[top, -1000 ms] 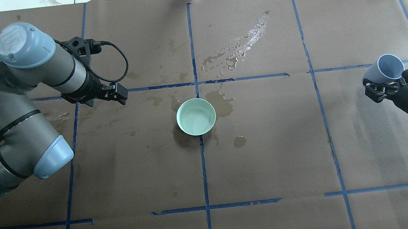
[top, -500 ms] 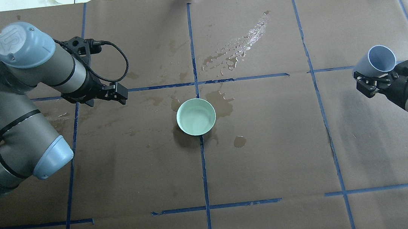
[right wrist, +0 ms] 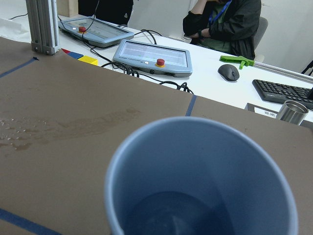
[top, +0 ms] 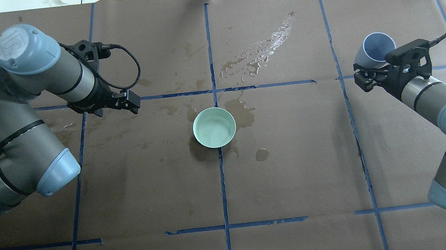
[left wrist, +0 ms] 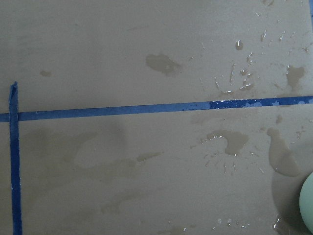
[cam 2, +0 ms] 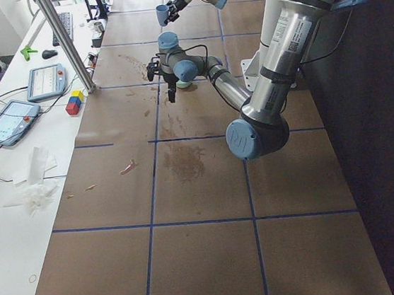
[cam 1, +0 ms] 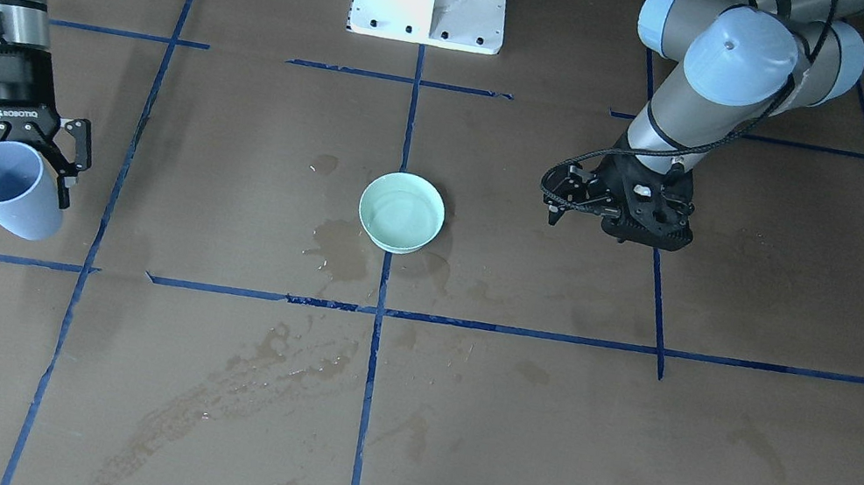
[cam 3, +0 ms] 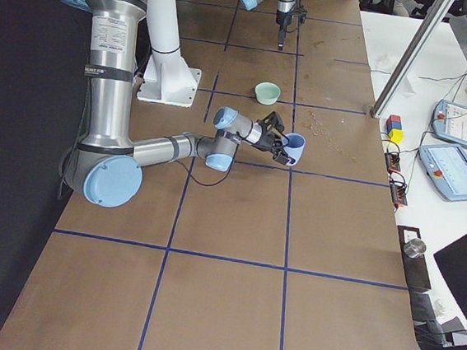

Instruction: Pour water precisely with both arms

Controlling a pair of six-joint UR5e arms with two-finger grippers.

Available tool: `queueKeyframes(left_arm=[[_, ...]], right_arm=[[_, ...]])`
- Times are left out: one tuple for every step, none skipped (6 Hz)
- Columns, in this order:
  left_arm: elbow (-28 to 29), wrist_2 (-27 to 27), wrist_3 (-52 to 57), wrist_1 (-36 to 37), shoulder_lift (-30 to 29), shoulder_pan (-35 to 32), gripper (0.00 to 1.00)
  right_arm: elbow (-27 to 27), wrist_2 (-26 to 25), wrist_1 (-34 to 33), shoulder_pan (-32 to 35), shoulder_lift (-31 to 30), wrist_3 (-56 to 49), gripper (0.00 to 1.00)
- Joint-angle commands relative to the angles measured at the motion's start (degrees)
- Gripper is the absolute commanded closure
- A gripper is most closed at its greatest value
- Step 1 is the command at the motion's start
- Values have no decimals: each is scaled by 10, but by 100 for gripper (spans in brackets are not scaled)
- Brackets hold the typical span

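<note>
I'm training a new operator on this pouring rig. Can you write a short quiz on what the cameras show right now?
1. Multiple choice: which gripper holds the blue cup? A) left B) right C) neither
2. True or false: the green bowl lies tipped on its side.
3. Short answer: where on the brown paper does spilled water show?

Key
1. B. The right gripper grips it, and the left gripper holds nothing.
2. False. It stands upright on the centre tape line.
3. In puddles around the bowl and in a streak beyond it, on the side away from the robot.
</note>
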Motion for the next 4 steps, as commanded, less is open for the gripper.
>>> queueKeyframes(left_arm=[[1,0,-18,-1,0,1,0],[0,0,-21,-1,0,1,0],[0,0,-21,-1,0,1,0],[0,0,-21,-1,0,1,0]], right_arm=[[8,-5,-70,-8,70,1,96],[8,-34,-95,-33,87,5,98],[9,-87,-157,-73,120,8,100],[6,-141,-221,-125,159,19,100]])
